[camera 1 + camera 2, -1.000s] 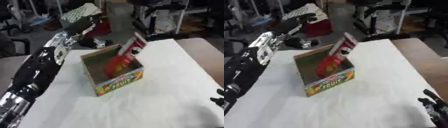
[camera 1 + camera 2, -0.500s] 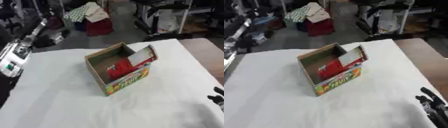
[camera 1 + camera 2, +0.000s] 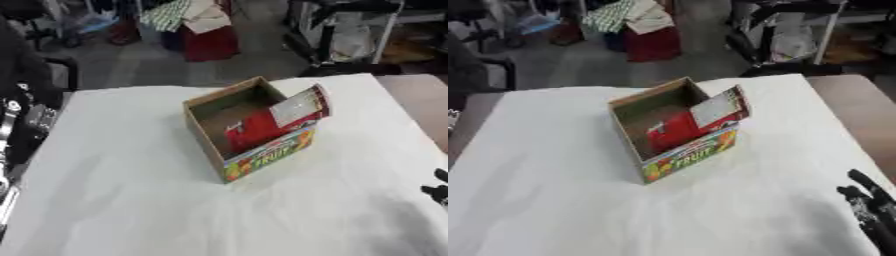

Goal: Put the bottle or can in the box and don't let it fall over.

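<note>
Since the earlier frames the left arm has drawn back from above the box to the left edge, and the red container still sits inside with nothing gripping it.

The open brown cardboard box (image 3: 249, 132), with a bright printed front panel reading FRUIT, stands on the white-covered tabletop (image 3: 131, 200), turned so that one corner faces the camera. The red carton-like container with a pale grey-white upper part (image 3: 278, 120) rests within it. It does not stand upright: it leans toward the right, its lower red part down in the box and its pale top propped on the box's right wall and sticking out above the rim. Its exact shape is too blurred to make out.

In the left eye view, the black and silver left arm (image 3: 17, 130) runs along the left border; the left hand itself shows only partly there, so I cannot tell how its fingers are set. That view catches the right hand only as a few dark fingertips at the right border. In the right eye view, the black right hand (image 3: 868, 205) shows far more fully at the lower right corner, held above the tabletop well apart from the box, its fingers (image 3: 861, 181) straight and released, holding nothing. The right eye view shows only a sliver of the left arm at its left edge.
</note>
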Robot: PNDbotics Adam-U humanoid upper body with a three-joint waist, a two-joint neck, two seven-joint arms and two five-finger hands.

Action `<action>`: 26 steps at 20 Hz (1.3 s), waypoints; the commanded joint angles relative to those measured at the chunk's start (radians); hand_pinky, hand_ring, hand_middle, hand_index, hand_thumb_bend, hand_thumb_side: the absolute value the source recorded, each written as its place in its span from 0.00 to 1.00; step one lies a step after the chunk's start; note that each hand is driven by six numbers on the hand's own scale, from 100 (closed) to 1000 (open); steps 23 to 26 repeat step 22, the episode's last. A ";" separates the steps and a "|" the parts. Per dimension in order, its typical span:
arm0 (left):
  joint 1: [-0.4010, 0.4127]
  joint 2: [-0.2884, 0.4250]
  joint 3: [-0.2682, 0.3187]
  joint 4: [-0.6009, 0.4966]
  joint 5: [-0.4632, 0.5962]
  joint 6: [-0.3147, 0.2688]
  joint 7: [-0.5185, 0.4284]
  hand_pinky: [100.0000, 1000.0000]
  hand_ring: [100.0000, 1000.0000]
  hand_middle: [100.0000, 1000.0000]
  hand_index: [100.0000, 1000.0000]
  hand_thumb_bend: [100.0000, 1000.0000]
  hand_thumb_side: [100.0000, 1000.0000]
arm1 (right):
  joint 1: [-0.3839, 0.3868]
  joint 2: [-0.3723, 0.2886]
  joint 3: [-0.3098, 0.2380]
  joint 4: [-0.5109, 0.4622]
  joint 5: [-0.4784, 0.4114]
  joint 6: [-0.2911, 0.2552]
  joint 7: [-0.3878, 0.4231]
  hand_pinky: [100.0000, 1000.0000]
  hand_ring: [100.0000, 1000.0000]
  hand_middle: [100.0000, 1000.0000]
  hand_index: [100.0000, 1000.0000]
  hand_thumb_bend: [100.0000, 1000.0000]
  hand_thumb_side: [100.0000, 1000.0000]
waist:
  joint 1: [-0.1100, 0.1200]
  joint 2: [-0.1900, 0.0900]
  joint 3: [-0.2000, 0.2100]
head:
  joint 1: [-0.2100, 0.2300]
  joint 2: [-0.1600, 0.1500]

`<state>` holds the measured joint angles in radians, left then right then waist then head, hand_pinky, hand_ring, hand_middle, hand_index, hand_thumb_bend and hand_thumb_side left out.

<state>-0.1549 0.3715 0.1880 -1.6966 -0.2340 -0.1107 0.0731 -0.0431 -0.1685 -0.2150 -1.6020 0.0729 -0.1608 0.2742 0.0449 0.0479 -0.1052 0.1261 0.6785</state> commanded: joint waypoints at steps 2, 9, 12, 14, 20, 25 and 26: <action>0.011 -0.107 0.032 -0.033 -0.013 0.028 -0.002 0.83 0.74 0.83 1.00 0.35 0.95 | -0.008 -0.001 -0.002 -0.018 -0.006 -0.002 0.000 0.97 0.84 1.00 0.91 0.00 0.62 | -0.007 -0.006 0.001 | 0.030 0.018; 0.047 -0.163 0.016 -0.018 -0.031 0.035 -0.033 0.83 0.73 0.83 1.00 0.34 0.97 | -0.007 0.000 -0.002 -0.016 -0.008 -0.001 0.001 0.97 0.84 1.00 0.91 0.00 0.62 | -0.010 -0.016 0.008 | 0.052 0.089; 0.056 -0.171 0.014 -0.012 -0.038 0.036 -0.039 0.83 0.73 0.83 1.00 0.33 0.97 | -0.008 0.001 -0.002 -0.016 -0.007 -0.001 0.000 0.97 0.84 1.00 0.91 0.00 0.62 | -0.013 -0.023 0.009 | 0.042 0.091; 0.059 -0.173 0.013 -0.012 -0.039 0.035 -0.040 0.83 0.73 0.83 1.00 0.33 0.97 | -0.007 0.002 -0.002 -0.016 -0.007 0.000 0.000 0.97 0.84 1.00 0.91 0.00 0.62 | -0.014 -0.026 0.010 | 0.039 0.091; 0.067 -0.177 0.010 -0.011 -0.041 0.035 -0.044 0.83 0.73 0.82 1.00 0.33 0.97 | -0.008 0.003 -0.001 -0.015 -0.005 0.000 0.001 0.97 0.84 1.00 0.91 0.00 0.62 | -0.015 -0.033 0.010 | 0.031 0.092; 0.068 -0.178 0.009 -0.010 -0.041 0.035 -0.045 0.83 0.73 0.82 1.00 0.33 0.97 | -0.008 0.003 -0.002 -0.016 -0.006 0.000 -0.001 0.97 0.84 1.00 0.91 0.00 0.62 | -0.016 -0.035 0.009 | 0.024 0.092; 0.068 -0.178 0.009 -0.010 -0.041 0.035 -0.045 0.83 0.73 0.82 1.00 0.33 0.97 | -0.008 0.003 -0.002 -0.016 -0.006 0.000 -0.001 0.97 0.84 1.00 0.91 0.00 0.62 | -0.016 -0.035 0.009 | 0.024 0.092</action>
